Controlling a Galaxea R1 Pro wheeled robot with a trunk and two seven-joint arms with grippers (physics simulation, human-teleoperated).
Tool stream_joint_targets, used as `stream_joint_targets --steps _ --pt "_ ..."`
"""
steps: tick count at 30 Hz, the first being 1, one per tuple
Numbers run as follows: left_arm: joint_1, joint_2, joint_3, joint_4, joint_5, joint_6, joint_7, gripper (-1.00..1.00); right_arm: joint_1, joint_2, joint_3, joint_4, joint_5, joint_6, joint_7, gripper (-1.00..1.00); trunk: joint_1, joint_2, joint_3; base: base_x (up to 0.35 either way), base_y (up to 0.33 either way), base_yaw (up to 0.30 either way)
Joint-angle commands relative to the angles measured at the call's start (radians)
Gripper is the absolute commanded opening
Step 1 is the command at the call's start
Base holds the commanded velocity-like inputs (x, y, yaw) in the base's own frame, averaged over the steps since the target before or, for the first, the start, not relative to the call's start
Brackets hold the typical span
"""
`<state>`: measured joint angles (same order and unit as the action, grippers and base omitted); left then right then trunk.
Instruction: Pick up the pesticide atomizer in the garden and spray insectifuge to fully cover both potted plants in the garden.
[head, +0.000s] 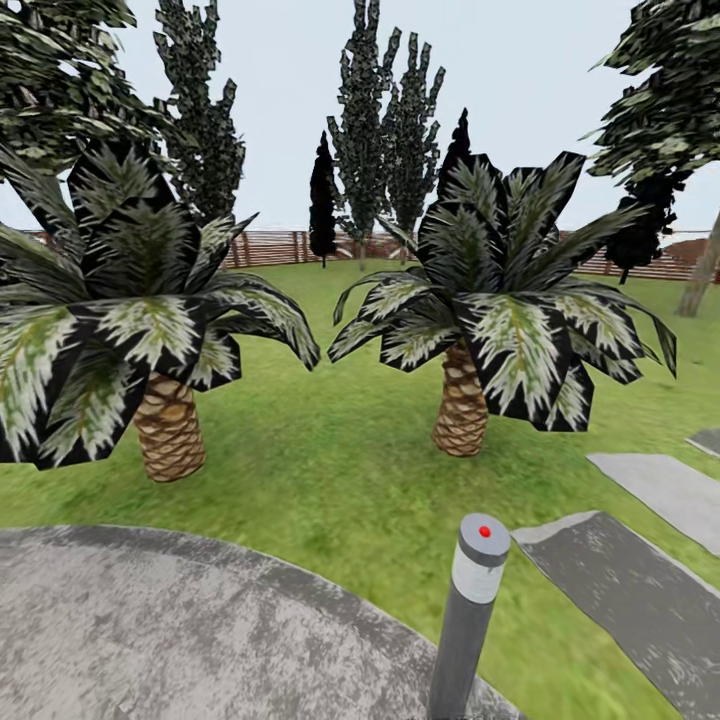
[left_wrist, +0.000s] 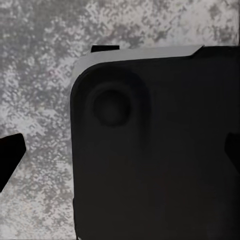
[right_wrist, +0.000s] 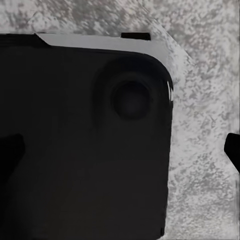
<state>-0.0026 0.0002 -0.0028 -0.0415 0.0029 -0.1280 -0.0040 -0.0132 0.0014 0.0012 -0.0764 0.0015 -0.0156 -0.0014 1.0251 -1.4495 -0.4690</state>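
1. Facing two palms (head: 462, 330) and a bollard lamp (head: 478, 560); atomizer's whereabouts unknown.
2. Left gripper (left_wrist: 120, 155), right gripper (right_wrist: 120, 150): spread apart, empty, above grey patio (left_wrist: 40, 75).
3. Atomizer, judged: light, rigid; grasp body.

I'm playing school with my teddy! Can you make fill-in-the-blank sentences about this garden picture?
1. The grey lamp post has a ____ dot on top.
2. ____ big palms with scaly trunks stand on the lawn.
3. A brown wooden ____ runs along the back of the lawn.

Missing words: red; two; fence
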Motion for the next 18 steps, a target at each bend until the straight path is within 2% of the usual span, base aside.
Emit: stream_joint_targets --steps 1,7,12,14,18 --pt "-0.001 0.001 0.000 0.000 0.000 -0.006 0.000 1.00 -0.001 -0.008 0.000 -0.007 0.000 -0.004 0.000 1.00 0.000 -0.001 -0.001 0.000 0.000 -0.266" --pt "-0.006 0.002 -0.003 -0.007 -0.007 -0.019 0.001 1.00 -0.001 -0.029 0.000 -0.059 0.000 -0.006 0.000 1.00 0.000 -0.001 -0.001 0.000 0.000 -0.267" --pt "-0.016 0.012 -0.008 -0.112 -0.021 -0.033 0.001 1.00 -0.001 -0.032 -0.002 -0.104 -0.001 -0.006 -0.001 1.00 0.000 -0.001 -0.001 0.000 0.000 -0.268" --pt "-0.020 0.029 -0.007 -0.215 -0.047 -0.032 0.001 1.00 -0.001 -0.033 -0.004 -0.176 -0.001 -0.007 -0.001 1.00 0.000 -0.001 -0.002 0.000 0.000 -0.268" --pt "-0.042 0.035 -0.007 -0.284 -0.054 -0.032 0.002 1.00 -0.001 -0.037 -0.006 -0.269 -0.001 -0.007 -0.002 1.00 0.000 -0.001 -0.003 0.000 0.000 -0.268"
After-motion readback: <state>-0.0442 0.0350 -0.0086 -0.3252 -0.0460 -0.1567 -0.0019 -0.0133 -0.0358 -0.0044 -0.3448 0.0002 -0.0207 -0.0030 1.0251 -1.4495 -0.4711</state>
